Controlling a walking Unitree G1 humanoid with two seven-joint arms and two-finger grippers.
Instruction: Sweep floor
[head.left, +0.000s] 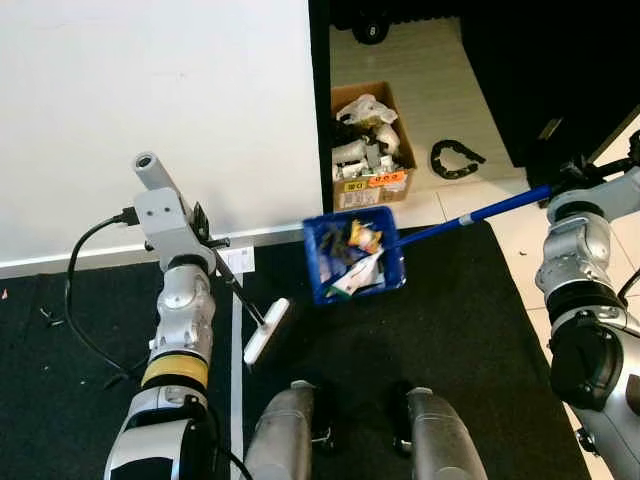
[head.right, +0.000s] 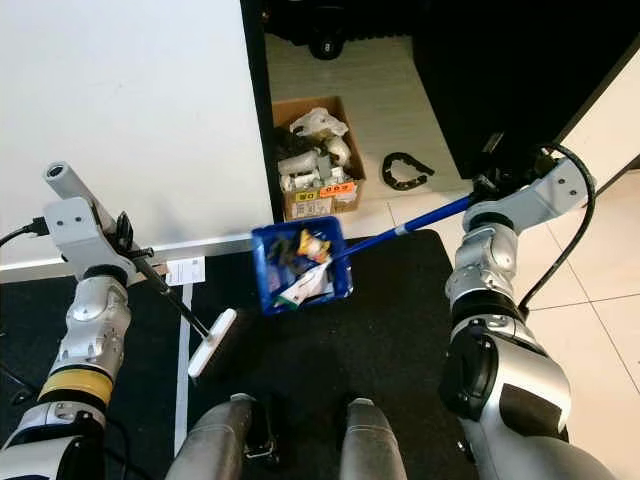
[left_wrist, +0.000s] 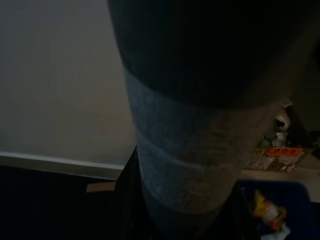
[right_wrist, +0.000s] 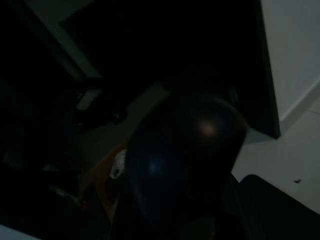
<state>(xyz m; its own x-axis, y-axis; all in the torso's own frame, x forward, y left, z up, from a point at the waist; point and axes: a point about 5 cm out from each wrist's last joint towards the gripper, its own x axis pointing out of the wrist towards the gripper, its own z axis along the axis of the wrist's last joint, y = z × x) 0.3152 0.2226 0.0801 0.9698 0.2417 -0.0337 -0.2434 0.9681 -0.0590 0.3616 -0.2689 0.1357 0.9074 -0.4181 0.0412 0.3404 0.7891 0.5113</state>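
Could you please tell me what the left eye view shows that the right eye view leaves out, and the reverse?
Left eye view: a black cable loop hanging from the left arm's wrist. Right eye view: the right arm's wrist bracket in full, with its black cable arching down. Shared: the blue dustpan full of rubbish, the brush and the cardboard box.

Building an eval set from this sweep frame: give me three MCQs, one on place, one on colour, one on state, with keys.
1. Where is the cardboard box?
A. on the pale floor beyond the black mat
B. on the mat between the legs
C. against the right arm

2. What colour is the dustpan?
A. red
B. blue
C. grey

3. What state is the dustpan in?
A. empty
B. upside down
C. holding litter

Key: 1 A, the box stands on pale floor past the mat edge; 2 B, pan and long handle are blue; 3 C, wrappers lie inside it.
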